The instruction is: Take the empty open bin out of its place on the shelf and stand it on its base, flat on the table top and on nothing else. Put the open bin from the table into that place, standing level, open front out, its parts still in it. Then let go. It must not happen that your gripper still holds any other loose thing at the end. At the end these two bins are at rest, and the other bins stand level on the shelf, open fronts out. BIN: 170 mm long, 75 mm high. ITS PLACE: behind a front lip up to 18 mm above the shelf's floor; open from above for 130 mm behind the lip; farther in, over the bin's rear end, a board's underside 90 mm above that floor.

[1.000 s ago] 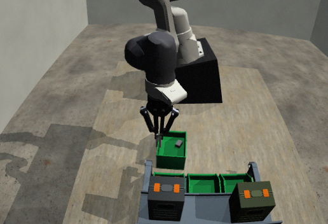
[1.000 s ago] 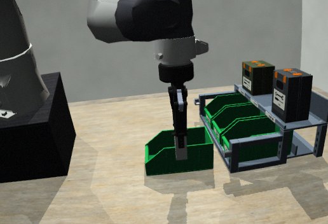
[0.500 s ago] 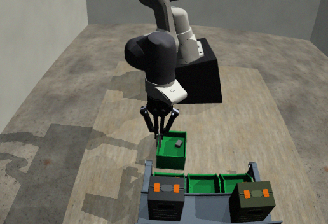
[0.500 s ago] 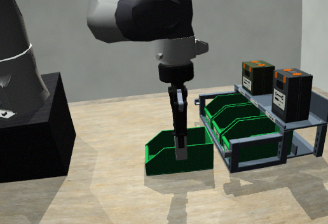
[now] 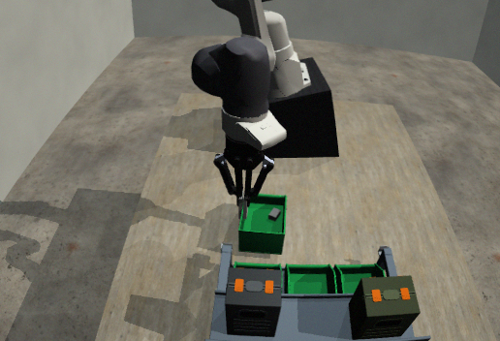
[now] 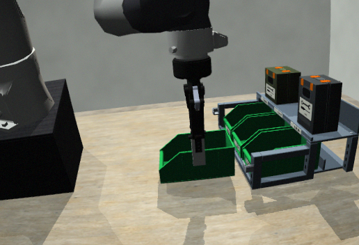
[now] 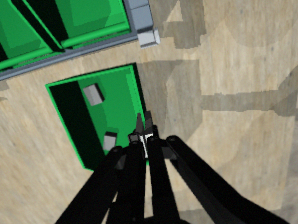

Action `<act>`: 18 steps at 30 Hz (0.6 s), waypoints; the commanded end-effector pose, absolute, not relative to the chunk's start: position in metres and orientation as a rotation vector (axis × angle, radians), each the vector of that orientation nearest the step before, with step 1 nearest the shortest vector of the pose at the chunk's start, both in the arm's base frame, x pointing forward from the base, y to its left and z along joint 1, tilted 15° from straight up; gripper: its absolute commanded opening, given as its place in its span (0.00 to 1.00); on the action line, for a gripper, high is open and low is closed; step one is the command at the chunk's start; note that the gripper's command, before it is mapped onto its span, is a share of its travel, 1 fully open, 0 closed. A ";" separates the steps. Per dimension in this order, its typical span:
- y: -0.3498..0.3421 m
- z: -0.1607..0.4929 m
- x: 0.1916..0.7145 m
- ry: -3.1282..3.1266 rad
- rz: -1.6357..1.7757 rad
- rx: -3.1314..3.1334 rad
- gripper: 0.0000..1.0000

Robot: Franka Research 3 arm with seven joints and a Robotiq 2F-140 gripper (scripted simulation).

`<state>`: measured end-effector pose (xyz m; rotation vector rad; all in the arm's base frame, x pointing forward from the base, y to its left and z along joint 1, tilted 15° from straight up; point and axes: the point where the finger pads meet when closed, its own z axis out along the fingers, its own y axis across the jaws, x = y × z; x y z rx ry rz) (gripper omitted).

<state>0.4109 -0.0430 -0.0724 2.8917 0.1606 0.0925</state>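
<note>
Green plastic-looking and open-topped, one bin stands upright at the table top, outside the shelf; I cannot tell whether its base touches. Two gray parts lie inside, apart. My one gripper points down, fingers pressed together on one long side wall, pinching it; the bin's interior extends to one side of the fingertips, its low open front toward my arm's black pedestal. Near its rear, one blue-gray shelf bears three more green bins, side by side. Above, two cases stand on the upper board, one dark gray, one olive.
</note>
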 end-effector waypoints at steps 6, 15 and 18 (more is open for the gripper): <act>-0.041 -0.053 0.408 0.178 0.077 2.885 0.00; -0.034 -0.028 0.407 0.179 0.077 2.885 0.00; -0.033 -0.023 0.406 0.179 0.077 2.885 0.00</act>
